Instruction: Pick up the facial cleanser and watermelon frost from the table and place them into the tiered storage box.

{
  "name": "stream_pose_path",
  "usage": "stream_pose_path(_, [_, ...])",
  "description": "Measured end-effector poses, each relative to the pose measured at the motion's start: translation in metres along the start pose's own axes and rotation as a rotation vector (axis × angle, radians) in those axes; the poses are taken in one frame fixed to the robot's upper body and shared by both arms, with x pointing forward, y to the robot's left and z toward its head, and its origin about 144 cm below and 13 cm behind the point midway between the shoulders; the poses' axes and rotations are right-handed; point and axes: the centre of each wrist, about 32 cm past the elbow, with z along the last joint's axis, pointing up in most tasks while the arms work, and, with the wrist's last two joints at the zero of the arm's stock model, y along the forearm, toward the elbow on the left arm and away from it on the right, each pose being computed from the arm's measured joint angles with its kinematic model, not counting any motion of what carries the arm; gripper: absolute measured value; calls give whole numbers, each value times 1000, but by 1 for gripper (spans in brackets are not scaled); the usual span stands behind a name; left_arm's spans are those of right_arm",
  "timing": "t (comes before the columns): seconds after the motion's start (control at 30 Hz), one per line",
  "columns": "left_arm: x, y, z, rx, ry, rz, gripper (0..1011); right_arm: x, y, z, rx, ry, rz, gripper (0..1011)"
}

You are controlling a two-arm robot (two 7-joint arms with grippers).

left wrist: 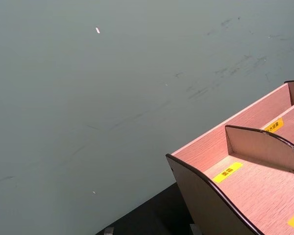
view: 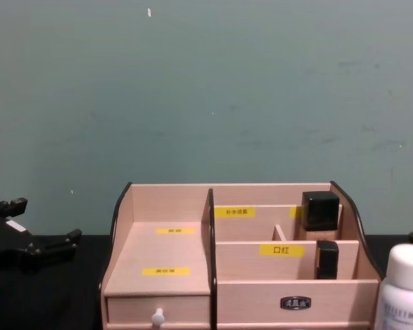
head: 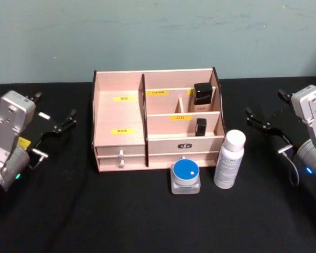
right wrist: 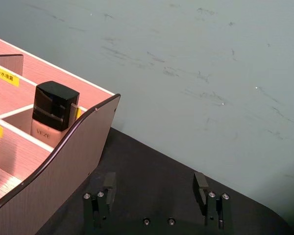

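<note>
Above the black surface [head: 147,221], left claw [head: 55,133] and right claw [head: 264,129] are hovering released; grasping the bottle [head: 229,159] is likely coming next.

Head view above tiered storage box [head: 118,113], chest view low in front, wrist views flanking

A yellow label [view: 281,250] at the lower right of the chest view, on the storage box [view: 158,199], reads "口红". A second yellow label [view: 234,212] above it, on the rear tier, reads "补水喷雾". At the lower right of the left wrist view, a third yellow label [left wrist: 227,172] reads "面霜". The black-capped bottle [right wrist: 50,117] bears "VEZE". Print on the white bottle [head: 229,161] and the dark drawer plate [view: 297,302] is too small to read.
</note>
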Motion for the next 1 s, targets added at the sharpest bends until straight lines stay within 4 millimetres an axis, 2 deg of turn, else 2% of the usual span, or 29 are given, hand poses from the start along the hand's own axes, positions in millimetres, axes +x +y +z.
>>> stream_pose_path(0.53, [0,0,0,0,0,0,1001,4,-1,0,8,17,-2,1002])
stream_pose_path(0.73, [0,0,0,0,0,0,1001,11,-14,13,62,52,-2,1002])
stream_pose_path(1.0, [0,0,0,0,0,0,1001,13,-45,38,115,134,67,1002])
